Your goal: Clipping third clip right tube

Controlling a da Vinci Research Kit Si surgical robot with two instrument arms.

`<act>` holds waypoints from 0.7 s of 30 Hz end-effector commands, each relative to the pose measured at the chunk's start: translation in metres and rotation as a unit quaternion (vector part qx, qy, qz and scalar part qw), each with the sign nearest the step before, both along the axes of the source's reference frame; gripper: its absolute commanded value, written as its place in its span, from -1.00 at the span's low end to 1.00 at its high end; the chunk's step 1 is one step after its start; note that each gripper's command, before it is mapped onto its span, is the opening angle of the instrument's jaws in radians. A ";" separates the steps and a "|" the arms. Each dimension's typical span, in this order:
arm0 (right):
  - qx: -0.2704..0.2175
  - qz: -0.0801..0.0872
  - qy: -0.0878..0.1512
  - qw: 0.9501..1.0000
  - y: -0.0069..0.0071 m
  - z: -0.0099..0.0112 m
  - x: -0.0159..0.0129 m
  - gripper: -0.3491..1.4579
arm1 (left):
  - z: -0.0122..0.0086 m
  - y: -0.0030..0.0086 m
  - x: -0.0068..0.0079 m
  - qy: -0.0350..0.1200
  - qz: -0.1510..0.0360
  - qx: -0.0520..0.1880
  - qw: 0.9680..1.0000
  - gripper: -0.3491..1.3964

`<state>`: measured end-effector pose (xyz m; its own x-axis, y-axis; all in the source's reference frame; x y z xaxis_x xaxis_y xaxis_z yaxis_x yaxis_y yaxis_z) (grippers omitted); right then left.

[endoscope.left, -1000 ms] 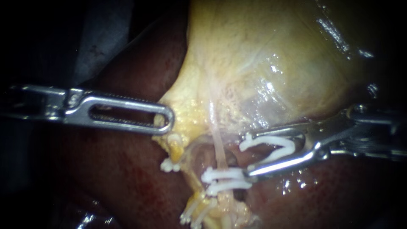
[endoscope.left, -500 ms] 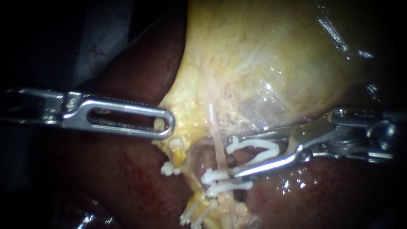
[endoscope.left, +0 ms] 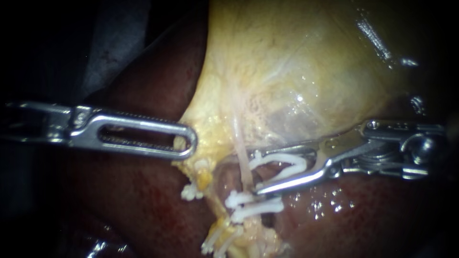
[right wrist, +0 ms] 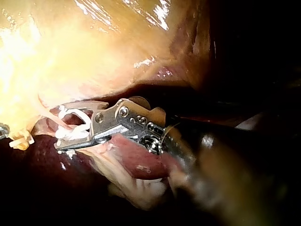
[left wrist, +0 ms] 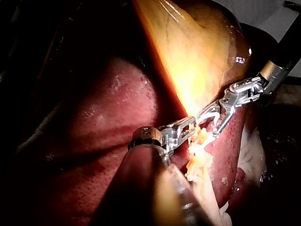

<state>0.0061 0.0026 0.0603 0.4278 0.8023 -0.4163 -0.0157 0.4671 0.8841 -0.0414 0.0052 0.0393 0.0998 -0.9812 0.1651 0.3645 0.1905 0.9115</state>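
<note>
My right instrument (endoscope.left: 254,173) comes in from the right, its jaws wide apart and holding an open white clip (endoscope.left: 282,166) between them. The clip's mouth stands at the right side of the thin pale right tube (endoscope.left: 245,165), just above two white clips (endoscope.left: 253,203) that cross that tube. My left instrument (endoscope.left: 187,139) is shut on the yellow edge of the gallbladder (endoscope.left: 287,71). In the right wrist view the held clip (right wrist: 73,123) sits at the tube beside the jaw tips (right wrist: 59,128). The left wrist view has both instruments, left (left wrist: 181,129) and right (left wrist: 214,117), tip to tip.
Dark red liver (endoscope.left: 143,200) lies under and around the tubes. More white clips sit on the left tube (endoscope.left: 191,191) and lower down (endoscope.left: 215,241). Wet liver (endoscope.left: 334,210) lies under the right shaft.
My right instrument has moved left with the open clip, from well clear of the right tube to its side. The left instrument and its hold have hardly shifted.
</note>
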 end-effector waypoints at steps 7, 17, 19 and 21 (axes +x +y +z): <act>-0.001 0.001 -0.001 1.000 0.0004 0.0009 0.0003 -0.01 | -0.0002 -0.0001 0.0000 -0.001 0.001 0.000 1.000 -1.00; -0.001 -0.004 0.001 1.000 0.0002 0.0016 0.0019 -0.02 | -0.0002 -0.0001 -0.0001 -0.001 0.001 0.000 1.000 -1.00; -0.001 -0.006 0.002 1.000 0.0001 0.0015 0.0024 -0.02 | -0.0002 -0.0001 -0.0001 -0.001 0.001 0.000 1.000 -1.00; -0.001 -0.008 0.002 1.000 0.0000 0.0014 0.0027 -0.02 | -0.0002 -0.0001 -0.0001 -0.001 0.001 0.000 1.000 -1.00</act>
